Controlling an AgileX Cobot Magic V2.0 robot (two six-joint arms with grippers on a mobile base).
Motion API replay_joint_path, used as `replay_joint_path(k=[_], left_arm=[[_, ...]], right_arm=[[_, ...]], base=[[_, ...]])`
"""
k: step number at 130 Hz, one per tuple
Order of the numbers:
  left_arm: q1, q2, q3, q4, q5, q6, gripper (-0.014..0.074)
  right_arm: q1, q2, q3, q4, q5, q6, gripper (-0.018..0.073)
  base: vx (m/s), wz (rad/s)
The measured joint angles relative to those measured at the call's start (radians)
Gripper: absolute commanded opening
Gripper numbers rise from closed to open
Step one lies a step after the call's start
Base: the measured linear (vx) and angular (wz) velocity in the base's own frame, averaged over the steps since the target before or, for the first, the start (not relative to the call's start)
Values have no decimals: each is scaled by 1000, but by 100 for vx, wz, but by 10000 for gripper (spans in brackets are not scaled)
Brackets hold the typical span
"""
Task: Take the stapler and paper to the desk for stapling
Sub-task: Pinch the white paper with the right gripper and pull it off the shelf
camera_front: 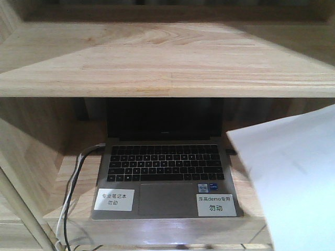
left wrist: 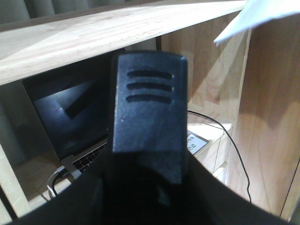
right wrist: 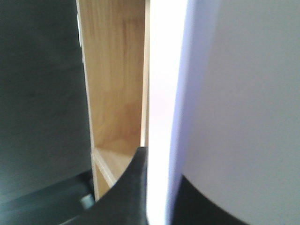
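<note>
In the left wrist view the stapler (left wrist: 150,103) fills the middle as a black block with three slots on its face, standing up from between my left gripper's (left wrist: 147,176) dark jaws, which are shut on it. The paper (right wrist: 234,93) is a white sheet seen edge-on in the right wrist view, pinched between the two black fingers of my right gripper (right wrist: 159,192). The same paper (camera_front: 293,183) hangs in the air at the lower right of the front view, and its corner (left wrist: 262,16) shows at the top right of the left wrist view. The desk is out of view.
A light wooden shelf unit (camera_front: 167,63) stands straight ahead. On its lower board lies an open laptop (camera_front: 165,167) with two white labels, and cables (camera_front: 70,204) run off its left side. A wooden side panel (left wrist: 269,117) is close on the right.
</note>
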Motion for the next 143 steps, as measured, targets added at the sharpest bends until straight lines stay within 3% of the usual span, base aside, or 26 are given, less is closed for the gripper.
replay_joint_path(k=[35,143], left_arm=[[0,0,0,0,0,0,-6],[0,0,0,0,0,0,-6]], right_arm=[[0,0,0,35,1,-63,-6],[0,0,0,35,1,-66,-6]], base=[[0,0],[0,0]])
